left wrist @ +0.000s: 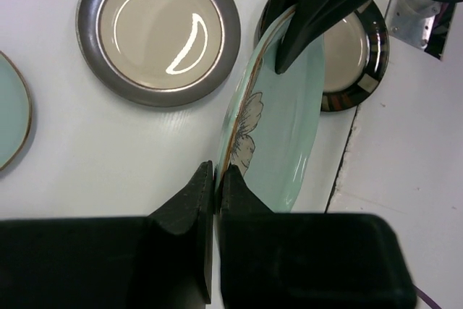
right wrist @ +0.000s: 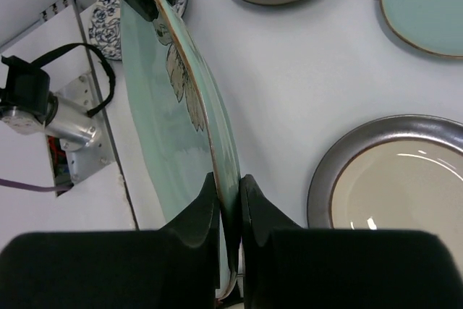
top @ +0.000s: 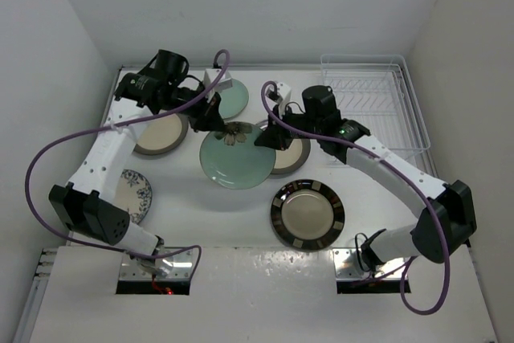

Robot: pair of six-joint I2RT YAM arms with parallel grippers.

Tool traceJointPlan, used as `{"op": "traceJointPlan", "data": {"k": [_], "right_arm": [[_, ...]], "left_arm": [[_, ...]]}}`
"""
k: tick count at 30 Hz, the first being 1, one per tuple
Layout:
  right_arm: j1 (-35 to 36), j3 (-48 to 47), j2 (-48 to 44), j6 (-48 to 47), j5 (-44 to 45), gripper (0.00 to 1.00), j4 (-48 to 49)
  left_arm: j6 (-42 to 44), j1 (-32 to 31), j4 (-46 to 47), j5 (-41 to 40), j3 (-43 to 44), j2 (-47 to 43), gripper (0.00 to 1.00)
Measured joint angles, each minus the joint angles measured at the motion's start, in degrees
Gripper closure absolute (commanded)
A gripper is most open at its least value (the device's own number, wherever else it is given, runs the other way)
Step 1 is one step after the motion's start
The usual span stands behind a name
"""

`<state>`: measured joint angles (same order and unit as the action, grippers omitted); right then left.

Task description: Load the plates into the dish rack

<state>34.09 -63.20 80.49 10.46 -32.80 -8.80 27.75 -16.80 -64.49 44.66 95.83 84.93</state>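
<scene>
Both grippers grip one mint-green plate with a flower mark (top: 235, 158), held tilted above the table at mid-table. My left gripper (top: 215, 115) is shut on its back rim; in the left wrist view the gripper (left wrist: 217, 171) pinches the plate's edge (left wrist: 286, 121). My right gripper (top: 267, 136) is shut on the same rim further right; in the right wrist view the gripper (right wrist: 229, 179) clamps the plate (right wrist: 163, 106). The dish rack (top: 373, 106) stands at the back right with no plates in it.
A second mint plate (top: 234, 99) lies at the back. A cream grey-rimmed plate (top: 161, 136) lies left, another (top: 294, 157) under the right gripper. The black-banded plate (top: 307, 214) is front right, the blue-floral plate (top: 133, 194) front left.
</scene>
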Motion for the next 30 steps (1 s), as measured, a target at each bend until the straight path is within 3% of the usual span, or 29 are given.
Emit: {"op": "traceJointPlan", "data": {"k": [2,5,7,12,15,30], "right_arm": [[0.17,0.02,-0.26,-0.11,1.11,1.00,0.33],[0.20,0.02,-0.39,-0.44,2.14,1.00,0.83],[0.20,0.00,-0.39,-0.81,2.89,1.00,1.11],[-0.50,0.00,-0.37,-1.46,5.40,1.00,-0.81],[-1.88,-0.09,-0.37,-1.46,5.99,1.00,-1.60],[-9.03,-7.30,3.23,-1.73,5.31,1.00,-3.30]], "left_arm": [[-0.39,-0.02,0.83,-0.52,-0.02,-0.13,1.00],[-1.09,-0.11,1.95,-1.38,-0.02,-0.37,0.84],[-1.97,-0.15,2.78,-2.10,-0.02,-0.39,0.51],[-4.28,-0.15,4.68,-3.21,0.02,-0.42,0.10],[-4.83,-0.13,5.16,-4.31,0.17,-0.39,0.06],[-5.62,1.62,8.20,-12.22,3.02,3.61,0.06]]}}
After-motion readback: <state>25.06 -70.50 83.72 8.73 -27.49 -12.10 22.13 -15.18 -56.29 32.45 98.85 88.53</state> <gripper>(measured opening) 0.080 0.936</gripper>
